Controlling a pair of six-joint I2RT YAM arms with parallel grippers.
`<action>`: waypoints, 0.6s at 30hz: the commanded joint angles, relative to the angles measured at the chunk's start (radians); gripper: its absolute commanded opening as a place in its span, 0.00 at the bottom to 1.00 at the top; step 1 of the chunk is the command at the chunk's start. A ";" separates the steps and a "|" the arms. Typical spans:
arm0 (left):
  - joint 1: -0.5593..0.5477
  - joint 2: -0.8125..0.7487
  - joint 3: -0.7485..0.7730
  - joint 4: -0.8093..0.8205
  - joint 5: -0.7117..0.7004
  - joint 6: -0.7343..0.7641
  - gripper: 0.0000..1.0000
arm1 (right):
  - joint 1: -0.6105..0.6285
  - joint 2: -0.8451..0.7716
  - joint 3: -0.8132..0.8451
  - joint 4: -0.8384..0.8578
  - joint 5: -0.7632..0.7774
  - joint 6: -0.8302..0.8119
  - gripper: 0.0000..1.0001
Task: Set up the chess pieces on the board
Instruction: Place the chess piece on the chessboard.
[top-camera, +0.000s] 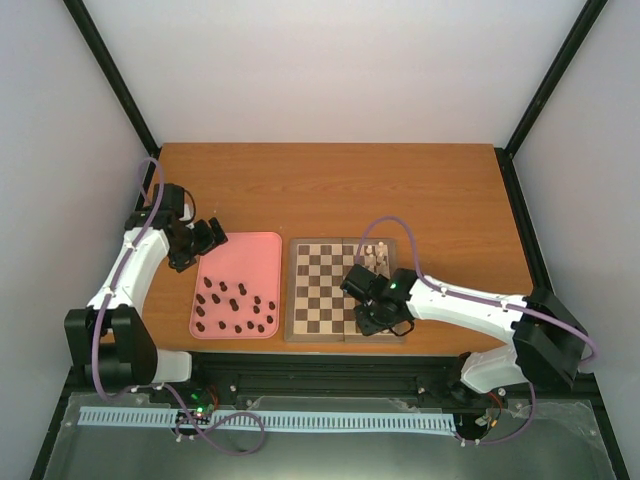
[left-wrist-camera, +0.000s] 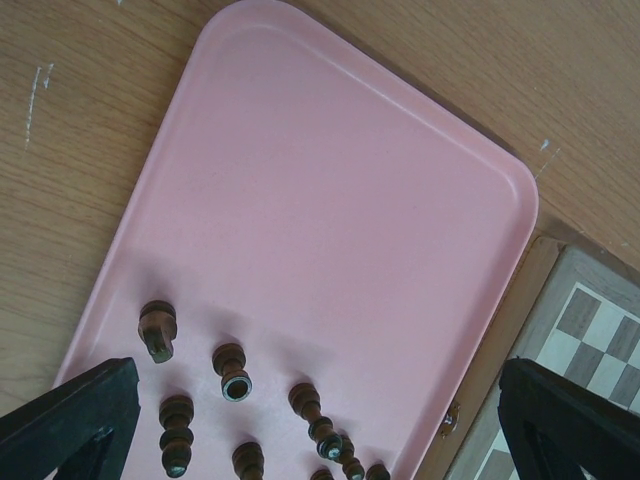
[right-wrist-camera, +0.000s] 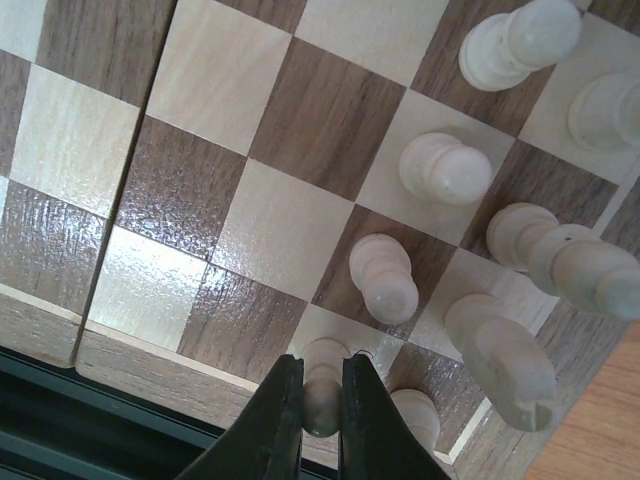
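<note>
Right gripper: clenched on cream pawn, at near-right corner of board.
Left gripper: released, held over pink tray.

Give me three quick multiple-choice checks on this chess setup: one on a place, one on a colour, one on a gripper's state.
1. Where do the dark brown turned chess pieces lie?
A. on the chequered wooden board
B. on the pink rounded-corner tray
C. on the bare table

2. What colour is the small turned piece between the right gripper's fingers?
A. dark brown
B. pink
C. cream-white

3. How does the left gripper stand?
A. open, holding nothing
B. shut on a dark piece
C. shut on the tray's rim

Answers:
1 B: the left wrist view shows them lying on the pink surface.
2 C: the right wrist view shows a pale piece pinched between the black fingers.
3 A: its fingers stand wide apart above the tray, with nothing between them.
</note>
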 joint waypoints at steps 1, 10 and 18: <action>-0.002 0.010 0.003 0.026 -0.011 -0.013 1.00 | -0.001 -0.026 -0.021 0.015 0.033 0.031 0.03; -0.002 0.014 0.005 0.026 -0.009 -0.011 1.00 | -0.001 -0.061 -0.042 0.004 0.018 0.038 0.14; -0.002 0.009 0.005 0.027 -0.006 -0.011 1.00 | -0.001 -0.085 -0.028 0.001 0.008 0.027 0.26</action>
